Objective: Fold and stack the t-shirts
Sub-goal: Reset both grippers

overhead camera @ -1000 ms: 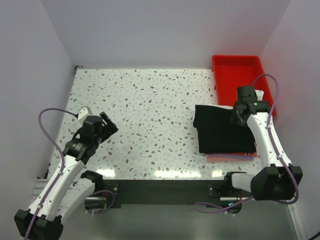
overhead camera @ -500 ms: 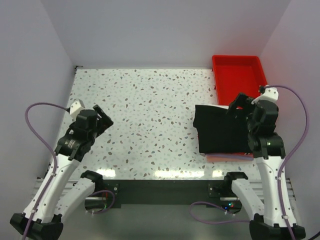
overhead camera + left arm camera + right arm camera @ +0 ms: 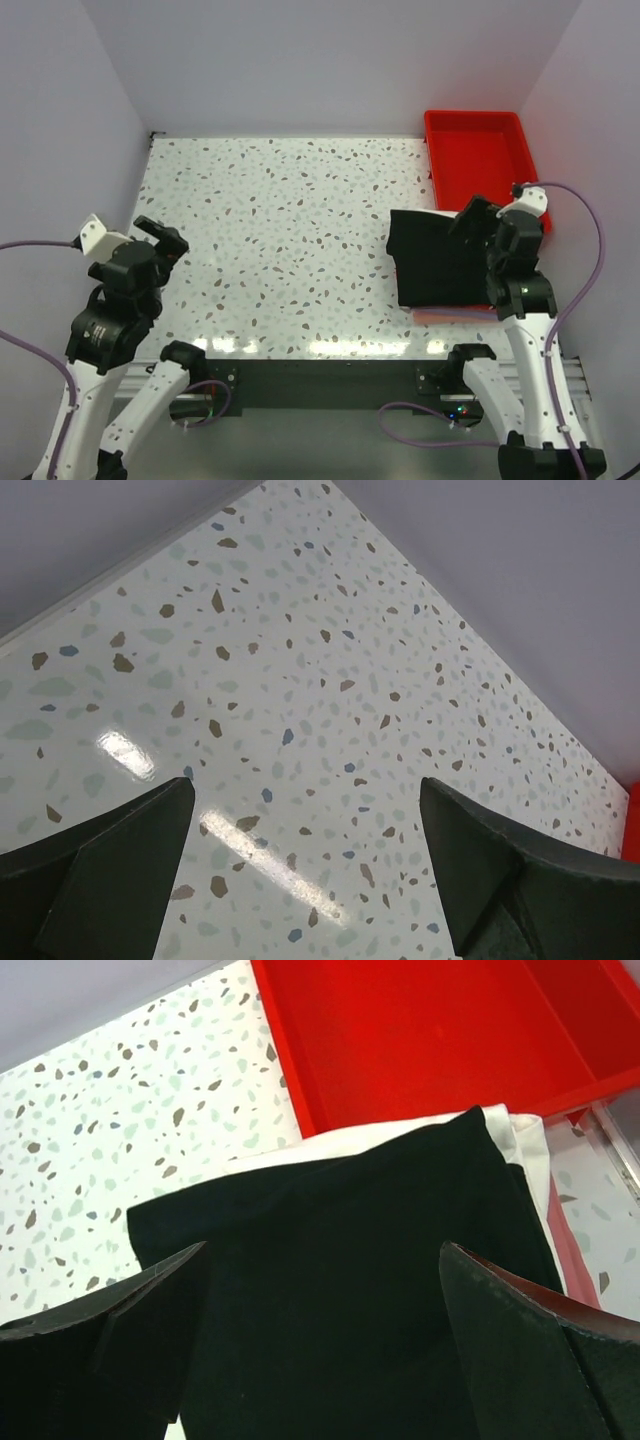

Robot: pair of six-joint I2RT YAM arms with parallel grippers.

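A folded black t-shirt [image 3: 438,258] tops a stack on the right of the table, just near of the red tray. A white shirt edge [image 3: 522,1136] and a pinkish edge [image 3: 458,314] show beneath it. My right gripper [image 3: 476,220] hangs open above the stack's right side; in the right wrist view the black t-shirt [image 3: 340,1260] lies below the right gripper [image 3: 322,1260], untouched. My left gripper [image 3: 163,245] is open over bare table at the left, and the left gripper [image 3: 307,790] holds nothing.
The red tray [image 3: 478,150] sits at the back right, its floor [image 3: 420,1030] showing nothing inside. The speckled table [image 3: 290,220] stretches between the arms. White walls close in the left, back and right sides.
Both arms have risen. The right gripper is still over the black shirt's far right corner; the left gripper has moved left. The stack has not moved.
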